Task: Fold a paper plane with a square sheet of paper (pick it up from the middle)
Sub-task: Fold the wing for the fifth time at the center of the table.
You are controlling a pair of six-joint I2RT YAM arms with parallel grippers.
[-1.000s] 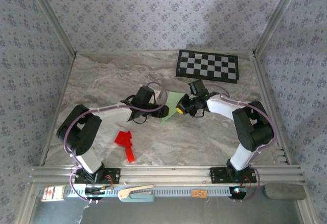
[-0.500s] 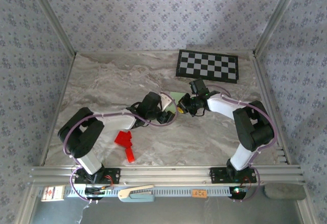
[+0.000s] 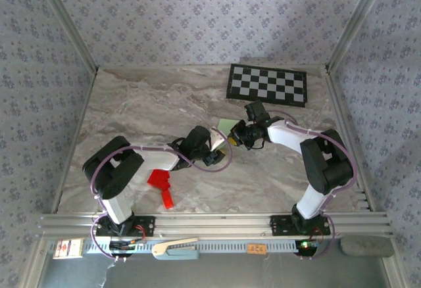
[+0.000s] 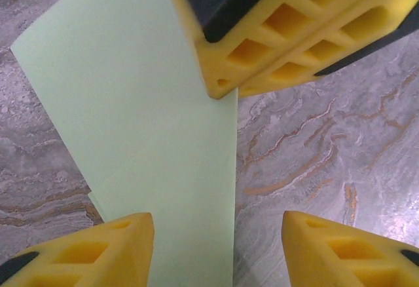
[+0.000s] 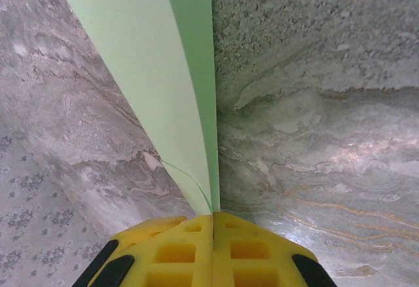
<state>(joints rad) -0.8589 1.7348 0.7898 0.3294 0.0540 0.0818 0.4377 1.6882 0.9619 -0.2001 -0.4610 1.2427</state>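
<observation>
Near the middle of the grey marbled surface [image 3: 131, 104], slightly toward its far edge, sits the sheet of paper [image 4: 144, 136]. It is thin, matte and pale green, folded into a long strip with one slanted end and crisp straight edges. The right gripper [image 5: 213, 216] has its ribbed yellow fingers pressed together on the sheet's edge, pinching it at its narrow tip. The left gripper [image 4: 216, 225] hangs over the strip with its fingers apart on either side. A bright red paper shape [image 3: 161, 181] lies toward the near left edge, and a black-and-white checkerboard [image 3: 268, 84] lies flat at the far right corner.
</observation>
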